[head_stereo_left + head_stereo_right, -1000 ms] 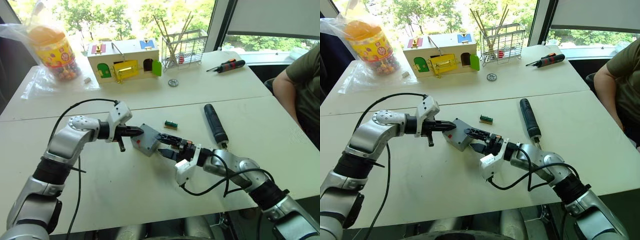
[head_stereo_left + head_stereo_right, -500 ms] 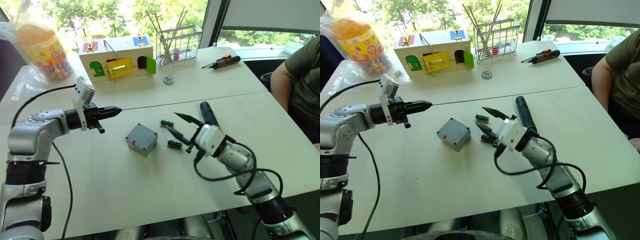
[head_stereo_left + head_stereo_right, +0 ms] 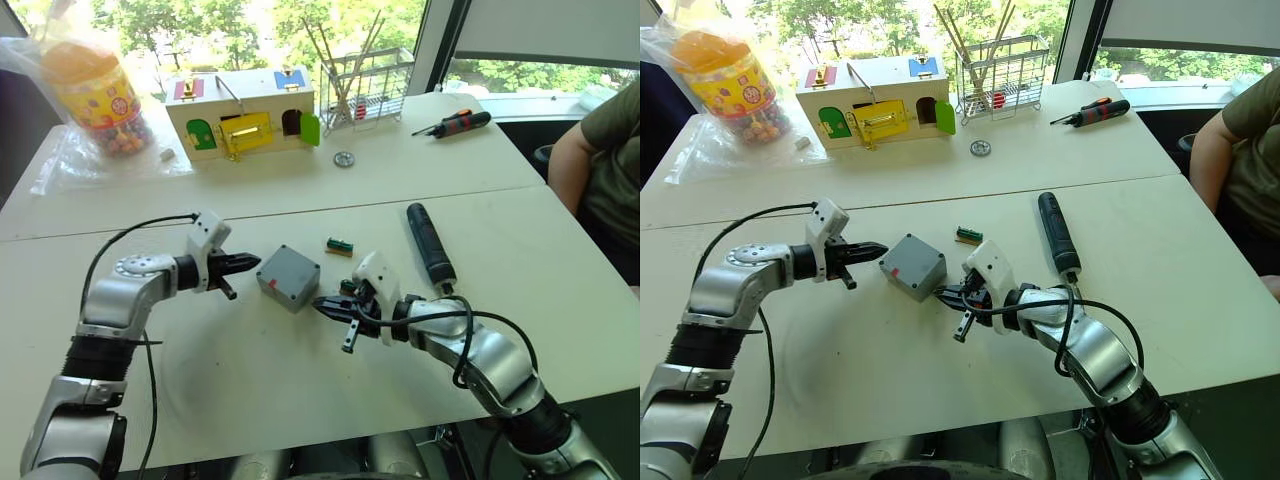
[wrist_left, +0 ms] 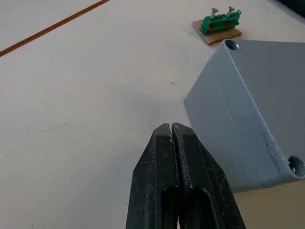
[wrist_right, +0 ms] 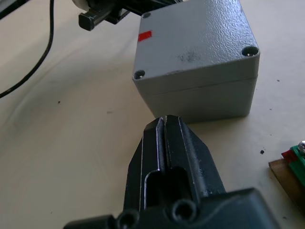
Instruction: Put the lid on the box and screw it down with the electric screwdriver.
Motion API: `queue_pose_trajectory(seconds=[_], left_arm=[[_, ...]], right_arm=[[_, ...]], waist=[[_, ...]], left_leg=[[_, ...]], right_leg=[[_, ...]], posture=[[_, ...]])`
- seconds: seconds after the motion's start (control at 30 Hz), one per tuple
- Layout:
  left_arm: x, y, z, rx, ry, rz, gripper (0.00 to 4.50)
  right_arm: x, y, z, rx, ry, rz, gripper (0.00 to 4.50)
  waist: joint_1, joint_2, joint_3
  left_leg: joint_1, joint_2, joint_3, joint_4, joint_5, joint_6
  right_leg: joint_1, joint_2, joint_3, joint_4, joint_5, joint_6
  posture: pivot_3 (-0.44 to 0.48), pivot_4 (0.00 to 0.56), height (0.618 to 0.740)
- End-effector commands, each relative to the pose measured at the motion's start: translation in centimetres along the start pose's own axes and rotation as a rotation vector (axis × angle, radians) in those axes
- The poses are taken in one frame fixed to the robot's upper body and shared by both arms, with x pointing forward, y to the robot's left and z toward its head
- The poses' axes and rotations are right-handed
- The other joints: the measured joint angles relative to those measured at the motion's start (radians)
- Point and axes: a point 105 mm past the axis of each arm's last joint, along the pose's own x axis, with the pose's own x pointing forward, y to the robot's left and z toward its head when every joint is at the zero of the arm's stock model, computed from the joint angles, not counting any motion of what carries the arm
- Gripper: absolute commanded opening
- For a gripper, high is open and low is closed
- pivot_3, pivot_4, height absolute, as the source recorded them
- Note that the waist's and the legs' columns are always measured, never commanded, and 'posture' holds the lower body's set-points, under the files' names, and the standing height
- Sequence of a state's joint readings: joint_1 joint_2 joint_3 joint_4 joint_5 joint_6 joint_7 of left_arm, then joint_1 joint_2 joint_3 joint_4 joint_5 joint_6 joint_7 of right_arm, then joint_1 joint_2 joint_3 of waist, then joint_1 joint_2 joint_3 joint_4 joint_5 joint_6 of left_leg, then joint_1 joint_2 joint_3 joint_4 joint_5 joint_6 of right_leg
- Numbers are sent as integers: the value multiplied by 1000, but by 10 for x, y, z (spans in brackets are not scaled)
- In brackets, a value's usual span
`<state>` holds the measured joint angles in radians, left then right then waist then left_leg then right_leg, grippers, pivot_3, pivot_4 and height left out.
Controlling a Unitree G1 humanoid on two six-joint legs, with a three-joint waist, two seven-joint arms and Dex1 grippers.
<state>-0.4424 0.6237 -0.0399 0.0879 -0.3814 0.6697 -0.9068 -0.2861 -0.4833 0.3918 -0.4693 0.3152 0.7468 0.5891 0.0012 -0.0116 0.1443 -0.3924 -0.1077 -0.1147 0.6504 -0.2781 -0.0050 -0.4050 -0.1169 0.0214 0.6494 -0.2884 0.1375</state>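
Both arms drawn back out from half a second earlier, left tool [image 3: 245, 264] and right tool [image 3: 325, 304] pinched together and empty flanking the box [image 3: 288, 277] mid-frame on the counter [image 3: 250, 380], lid apparently seated, electric screwdriver [image 3: 429, 243] untouched at right.

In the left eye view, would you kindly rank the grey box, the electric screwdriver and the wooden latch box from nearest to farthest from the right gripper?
1. The box, just beyond the right gripper, toward the left gripper.
2. The electric screwdriver, out to the right.
3. The wooden latch box, at the table's far side.
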Motion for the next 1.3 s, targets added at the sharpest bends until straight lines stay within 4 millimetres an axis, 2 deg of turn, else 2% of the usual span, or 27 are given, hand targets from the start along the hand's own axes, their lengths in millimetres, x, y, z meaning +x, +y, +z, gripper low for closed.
queue_pose_trajectory(seconds=[0.03,0.2,0.53,0.77,0.93,1.1,1.2,1.3], left_arm=[[-3,-9,7,36,-14,-27,0],[-13,-21,-3,6,13,-58,0],[-33,-46,-12,-63,38,-99,0],[-36,-44,-11,-66,33,-66,0],[-46,-24,-6,-46,26,14,0],[-56,-17,0,-19,48,3,0],[-67,-12,4,13,76,-12,0],[-72,-13,17,47,65,-47,0]], right_arm=[[7,-5,8,-34,-12,-35,20],[22,-8,20,-133,-66,-30,20],[47,-14,20,-170,-68,6,20],[51,-12,18,-178,-61,44,20],[41,-21,25,-154,-71,13,20],[27,-22,29,-139,-66,24,20],[12,-30,40,-123,-81,7,20],[-9,-36,45,-104,-77,-1,20]], waist=[[-3,0,0],[-17,0,0],[-18,0,0],[-16,1,0],[-16,1,0],[-17,1,1],[-16,2,1],[-10,2,1]], left_leg=[[0,0,0,0,0,0],[0,0,0,0,0,0],[0,0,1,-1,0,0],[0,0,1,-1,0,0],[0,0,1,-1,0,0],[0,0,1,-2,0,0],[0,0,1,-2,0,0],[0,0,0,-2,0,0]], right_leg=[[0,0,0,0,0,0],[0,0,0,0,0,0],[-3,1,0,0,0,0],[-4,0,0,0,0,0],[-4,1,0,0,0,0],[-4,0,0,0,0,0],[-4,0,0,-1,0,0],[-4,0,0,-1,0,0]], posture=[[0,150,740],[0,150,740],[0,150,740],[0,150,740],[0,150,740],[0,150,740],[0,150,740],[0,150,740]])
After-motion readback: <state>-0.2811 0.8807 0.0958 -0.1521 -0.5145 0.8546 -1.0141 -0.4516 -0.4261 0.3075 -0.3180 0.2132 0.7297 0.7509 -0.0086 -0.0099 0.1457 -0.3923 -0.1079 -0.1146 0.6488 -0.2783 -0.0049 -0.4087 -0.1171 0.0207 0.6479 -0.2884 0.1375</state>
